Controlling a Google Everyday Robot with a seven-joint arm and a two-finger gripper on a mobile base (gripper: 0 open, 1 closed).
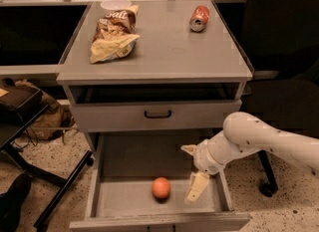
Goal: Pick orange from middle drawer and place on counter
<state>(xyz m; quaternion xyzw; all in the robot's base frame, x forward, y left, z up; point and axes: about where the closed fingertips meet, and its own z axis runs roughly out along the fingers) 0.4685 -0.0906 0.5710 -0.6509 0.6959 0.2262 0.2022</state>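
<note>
The orange lies on the floor of the pulled-out middle drawer, near its front, in the camera view. My gripper is inside the drawer, just right of the orange and a little apart from it. Its fingers are spread open and hold nothing; one cream fingertip points down to the drawer floor, the other sits higher. The white arm reaches in from the right. The grey counter tops the cabinet above.
A chip bag, a white plate and a red soda can lie on the counter. A shut drawer front with a black handle sits above the open drawer. A black chair base stands at the right.
</note>
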